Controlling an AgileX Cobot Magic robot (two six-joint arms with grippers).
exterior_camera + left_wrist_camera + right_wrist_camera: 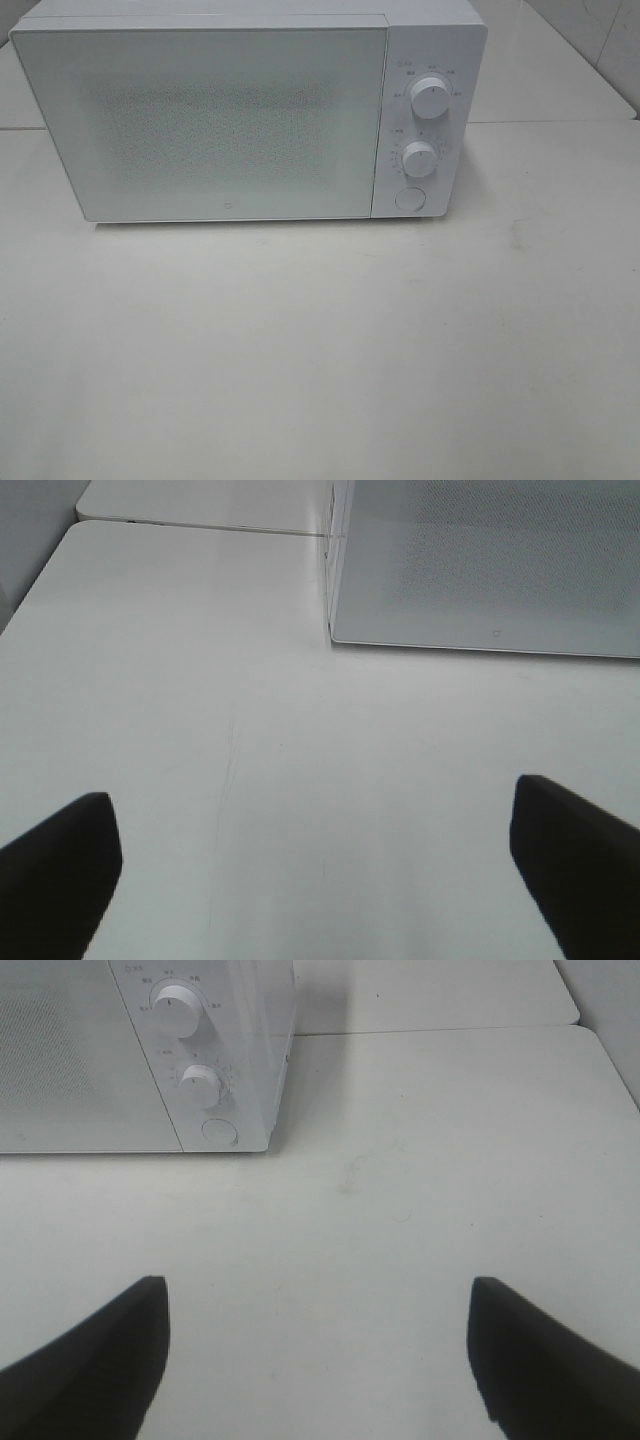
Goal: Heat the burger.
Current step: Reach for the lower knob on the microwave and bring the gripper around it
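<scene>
The burger is not in view in any frame. A white microwave (230, 115) stands at the back of the white table with its door shut; it also shows in the left wrist view (490, 565) and the right wrist view (140, 1055). It has two round knobs (429, 97) and a round button (409, 198) on its right panel. My left gripper (315, 865) is open and empty over the bare table, in front of the microwave's left corner. My right gripper (318, 1345) is open and empty over the table, in front of the microwave's right corner. Neither arm shows in the exterior high view.
The white table (320, 350) stretches in front of the microwave. A seam between table tops runs behind on the right (560, 122). A tiled wall stands at the far right (610, 40).
</scene>
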